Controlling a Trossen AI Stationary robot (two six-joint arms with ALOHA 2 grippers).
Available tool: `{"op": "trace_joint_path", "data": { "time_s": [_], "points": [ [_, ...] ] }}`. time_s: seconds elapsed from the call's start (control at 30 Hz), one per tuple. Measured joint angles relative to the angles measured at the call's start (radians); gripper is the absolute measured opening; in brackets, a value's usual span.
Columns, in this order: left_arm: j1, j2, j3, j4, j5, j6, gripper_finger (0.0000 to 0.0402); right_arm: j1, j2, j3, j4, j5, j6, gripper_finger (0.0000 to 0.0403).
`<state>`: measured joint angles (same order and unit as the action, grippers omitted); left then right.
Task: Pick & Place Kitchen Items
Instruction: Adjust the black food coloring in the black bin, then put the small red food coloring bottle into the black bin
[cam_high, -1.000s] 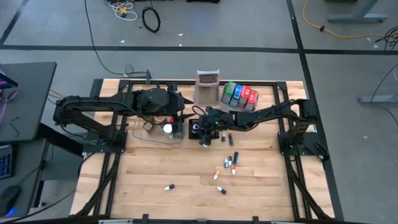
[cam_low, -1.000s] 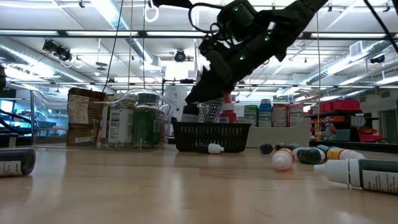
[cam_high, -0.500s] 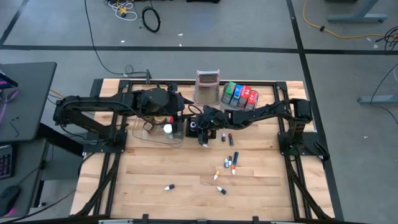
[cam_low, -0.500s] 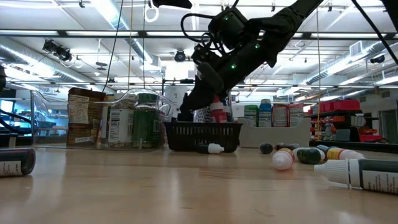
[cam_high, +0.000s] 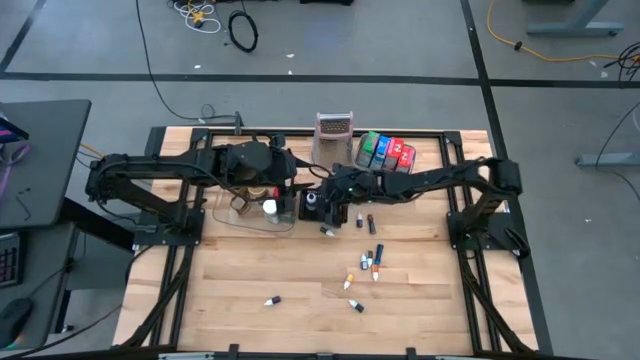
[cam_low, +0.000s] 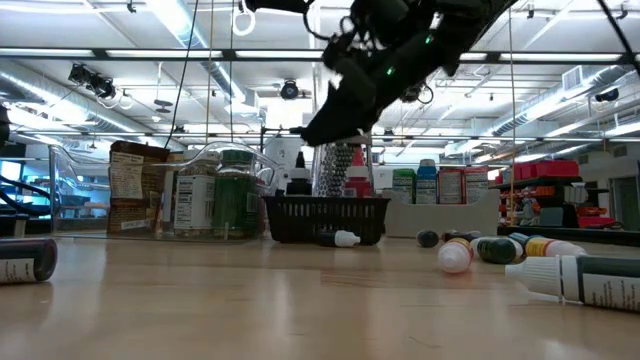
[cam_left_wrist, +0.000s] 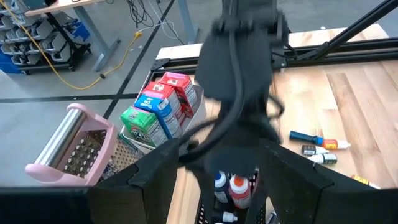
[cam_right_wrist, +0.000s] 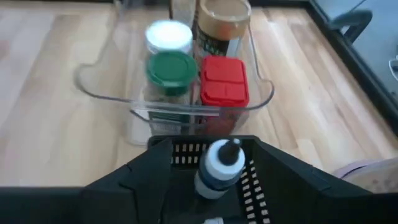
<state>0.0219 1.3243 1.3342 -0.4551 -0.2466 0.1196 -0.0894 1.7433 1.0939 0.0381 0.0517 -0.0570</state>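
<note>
A: Where is the right tool (cam_high: 318, 190)?
B: Above the black mesh basket (cam_high: 318, 208), fingers spread; a small black-capped bottle (cam_right_wrist: 217, 167) lies between them, untouched by either.

A: And the left tool (cam_high: 285, 185)?
B: High over the same basket, beside the clear tub (cam_high: 228, 213) holding lidded jars (cam_right_wrist: 168, 68); fingers parted, grasping nothing. More small bottles (cam_high: 366, 262) lie loose on the bench (cam_high: 250, 280).

Items hidden, cropped or unreadable:
1. Jars in clear tub (cam_low: 160, 200): labels unreadable through the plastic.
2. Black mesh basket (cam_right_wrist: 186, 155): lower part behind dark fingers, bottom centre.
3. Bottle (cam_low: 590, 283): cut by right edge.
4. Loose small bottles (cam_high: 365, 265): too small to tell apart.
</note>
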Motion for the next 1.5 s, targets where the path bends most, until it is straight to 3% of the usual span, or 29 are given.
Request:
{"op": "trace_joint_path", "data": {
  "time_s": [0.2,0.37,0.63,0.7,0.87,0.93,1.03,1.23,1.37,1.5],
  "points": [
    [-0.024,0.000,0.000,-0.012,0.001,-0.033,0.0226,0.030,-0.154,0.000,-0.218,0.000,-0.015,0.0235],
    [-0.099,0.000,-0.006,-0.031,-0.020,-0.015,0.0226,0.079,-0.320,-0.006,-0.390,0.001,0.067,0.0235],
    [-0.242,-0.035,-0.191,0.019,-0.249,-0.125,0.0226,0.158,-0.552,-0.172,-0.333,0.098,0.084,0.0235],
    [-0.280,-0.039,-0.246,0.032,-0.267,-0.177,0.0226,0.159,-0.595,-0.217,-0.308,0.101,0.087,0.0235],
    [-0.397,-0.032,-0.345,0.134,-0.240,-0.270,0.0226,0.143,-0.667,-0.294,-0.213,0.199,0.048,0.0235],
    [-0.440,-0.030,-0.376,0.178,-0.216,-0.235,0.0226,0.138,-0.675,-0.313,-0.163,0.245,0.048,0.0235],
    [-0.479,-0.030,-0.395,0.246,-0.148,-0.187,0.0226,0.135,-0.677,-0.327,-0.130,0.271,0.049,0.0235],
    [-0.533,-0.029,-0.454,0.385,0.022,-0.257,0.0226,0.135,-0.672,-0.353,-0.133,0.270,0.121,0.0235],
    [-0.560,-0.029,-0.491,0.427,0.029,-0.342,0.0226,0.135,-0.672,-0.386,-0.134,0.270,0.171,0.0235],
    [-0.592,-0.024,-0.511,0.417,-0.006,-0.523,0.0226,0.135,-0.672,-0.412,-0.136,0.270,0.191,0.0235]
  ]
}}
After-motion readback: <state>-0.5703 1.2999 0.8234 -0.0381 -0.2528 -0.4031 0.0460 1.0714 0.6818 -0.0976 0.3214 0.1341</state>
